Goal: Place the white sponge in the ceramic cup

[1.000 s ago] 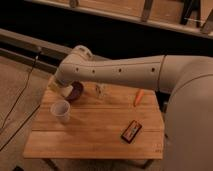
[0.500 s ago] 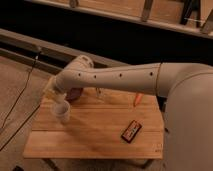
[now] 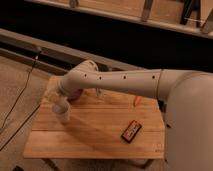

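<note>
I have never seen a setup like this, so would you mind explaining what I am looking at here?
This is one picture from a single camera that looks down on a small wooden table. The large white shape across it is the robot's one arm, reaching from the body at the picture's right toward the table's left end. Its gripper hangs just over the ceramic cup. Also on the table are a dark maroon bowl partly hidden behind the arm, a small clear glass, a small orange object and a black rectangular object with red markings. I cannot make out the white sponge, so I cannot say whether the gripper holds it.
</note>
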